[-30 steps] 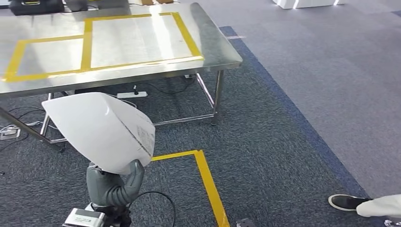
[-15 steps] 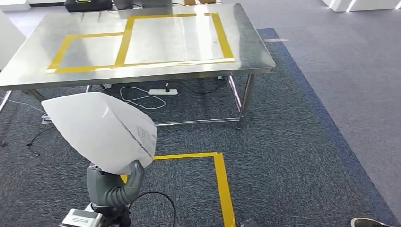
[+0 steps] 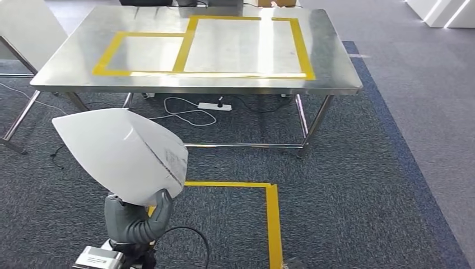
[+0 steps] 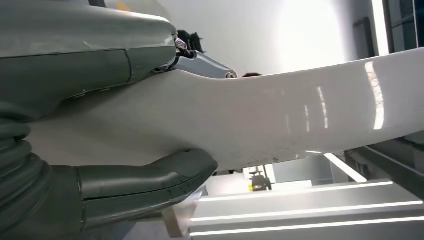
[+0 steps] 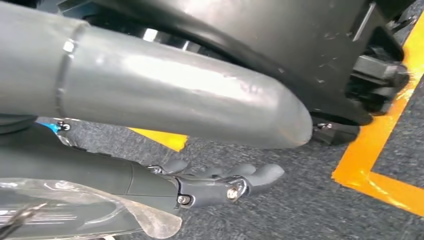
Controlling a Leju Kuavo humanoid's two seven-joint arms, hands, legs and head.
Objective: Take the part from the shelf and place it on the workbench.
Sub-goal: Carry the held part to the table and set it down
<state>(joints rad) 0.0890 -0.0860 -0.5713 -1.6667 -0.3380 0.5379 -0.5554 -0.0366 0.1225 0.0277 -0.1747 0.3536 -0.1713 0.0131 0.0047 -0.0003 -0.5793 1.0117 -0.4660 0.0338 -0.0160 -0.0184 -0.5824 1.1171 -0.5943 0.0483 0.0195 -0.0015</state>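
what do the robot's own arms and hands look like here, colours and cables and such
In the head view the left hand is matte grey with a thick rounded thumb, above a silver wrist block bearing a small label, and a black cable loops beside it. The right hand has darker grey fingers with bare metal links and screw heads, beside a smooth grey thumb.

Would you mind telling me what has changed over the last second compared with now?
The camera has swung: the workbench with its yellow tape outline now sits more central, so the robot has turned toward it. The left hand still grips the white part, held the same way.
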